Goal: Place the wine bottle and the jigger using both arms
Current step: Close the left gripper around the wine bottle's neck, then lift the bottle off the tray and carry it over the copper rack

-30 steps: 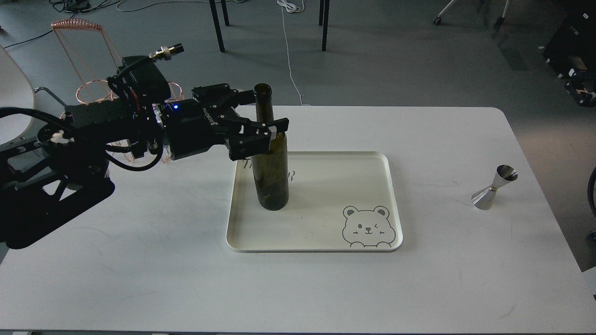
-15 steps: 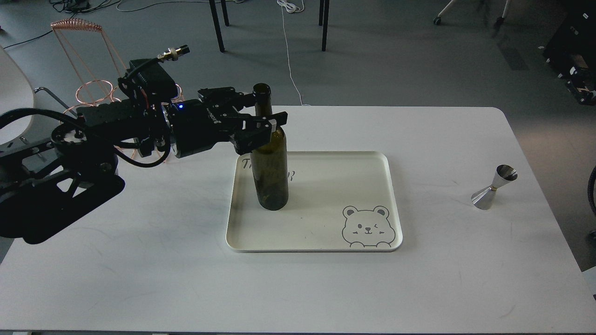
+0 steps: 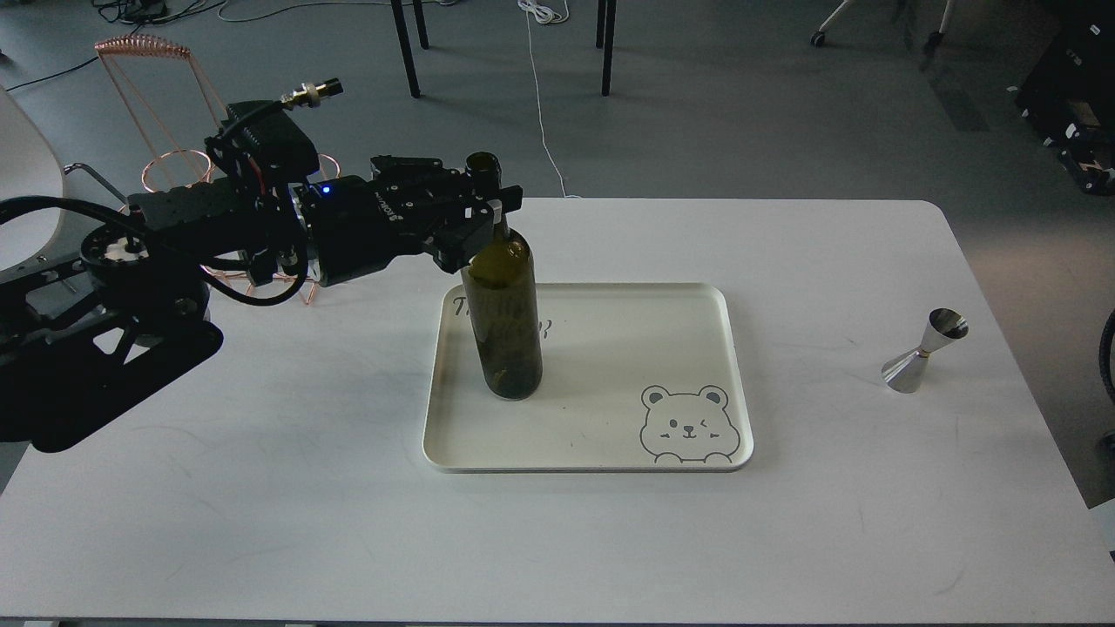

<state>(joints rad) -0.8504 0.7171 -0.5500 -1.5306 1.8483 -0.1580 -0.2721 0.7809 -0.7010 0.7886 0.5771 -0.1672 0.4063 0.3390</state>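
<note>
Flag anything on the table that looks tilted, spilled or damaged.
The wine bottle on the tray leans slightly, neck toward the left end effector, which is closed on the neck. The jigger stands upright on the table; nothing spilled or broken.

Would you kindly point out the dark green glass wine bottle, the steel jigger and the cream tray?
Dark green glass wine bottle (image 3: 503, 331): head view, lower body.
Steel hourglass jigger (image 3: 922, 353): head view, waist.
Cream rectangular tray (image 3: 610, 466): head view, near rim.
</note>
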